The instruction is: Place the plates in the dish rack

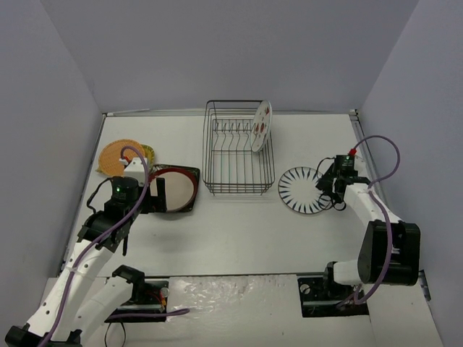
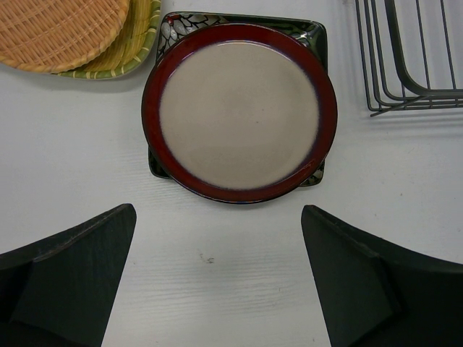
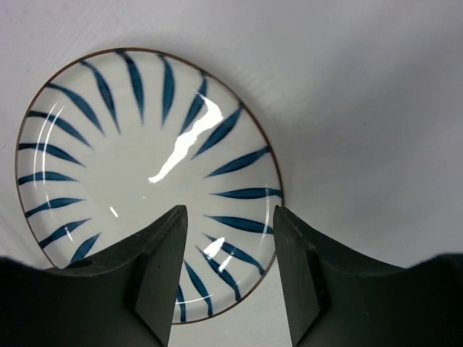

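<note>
The black wire dish rack [image 1: 239,173] stands at the table's middle; a white plate with red fruit marks [image 1: 261,126] stands upright in its right end. A striped plate [image 1: 302,190] lies flat right of the rack. My right gripper [image 1: 327,189] is open at its right edge; in the right wrist view the gripper [image 3: 230,246] straddles the striped plate's [image 3: 145,159] rim, one finger over the plate, one outside. A red-rimmed cream plate [image 2: 239,112] lies on the dark square plate [image 2: 312,32]. My left gripper [image 2: 217,275] is open and empty just short of them.
An orange woven plate [image 1: 116,154] lies on a yellow-green plate [image 1: 149,152] at the far left, both also in the left wrist view's top left corner [image 2: 61,32]. The rack's corner [image 2: 412,58] is right of the red-rimmed plate. Grey walls enclose the table.
</note>
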Action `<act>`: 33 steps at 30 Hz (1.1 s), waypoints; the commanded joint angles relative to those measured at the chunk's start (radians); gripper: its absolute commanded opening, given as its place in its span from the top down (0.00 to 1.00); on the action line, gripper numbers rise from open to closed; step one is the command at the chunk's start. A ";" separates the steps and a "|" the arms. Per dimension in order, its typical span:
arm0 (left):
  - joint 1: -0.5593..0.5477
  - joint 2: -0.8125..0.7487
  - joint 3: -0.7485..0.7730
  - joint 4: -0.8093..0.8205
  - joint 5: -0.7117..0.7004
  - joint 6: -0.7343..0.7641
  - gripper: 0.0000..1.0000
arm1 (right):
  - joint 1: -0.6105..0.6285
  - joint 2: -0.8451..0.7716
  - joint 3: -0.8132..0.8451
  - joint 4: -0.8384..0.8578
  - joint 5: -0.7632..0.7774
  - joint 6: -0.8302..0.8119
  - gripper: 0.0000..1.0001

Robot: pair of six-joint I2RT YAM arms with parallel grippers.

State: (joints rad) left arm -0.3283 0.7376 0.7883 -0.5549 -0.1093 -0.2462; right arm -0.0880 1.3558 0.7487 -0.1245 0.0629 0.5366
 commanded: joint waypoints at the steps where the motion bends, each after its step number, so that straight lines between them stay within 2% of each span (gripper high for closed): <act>1: -0.003 -0.001 0.048 0.066 -0.015 0.010 0.03 | 0.117 0.055 0.054 -0.012 0.025 -0.079 0.58; 11: -0.003 -0.001 0.048 0.066 -0.015 0.013 0.03 | 0.321 0.117 0.006 -0.007 -0.040 -0.076 0.71; 17: -0.005 -0.004 0.048 0.066 -0.015 0.013 0.03 | 0.446 0.129 -0.035 -0.004 -0.059 -0.027 0.72; 23: -0.005 -0.007 0.048 0.062 -0.014 0.015 0.03 | 0.568 0.102 -0.080 -0.002 -0.146 0.036 0.73; 33: -0.005 -0.009 0.046 0.057 -0.005 0.008 0.03 | 0.829 0.031 -0.094 -0.004 -0.193 0.224 0.72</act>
State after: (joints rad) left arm -0.3283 0.7304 0.7883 -0.5551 -0.1089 -0.2428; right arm 0.6555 1.4068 0.6573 -0.0775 -0.0566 0.6665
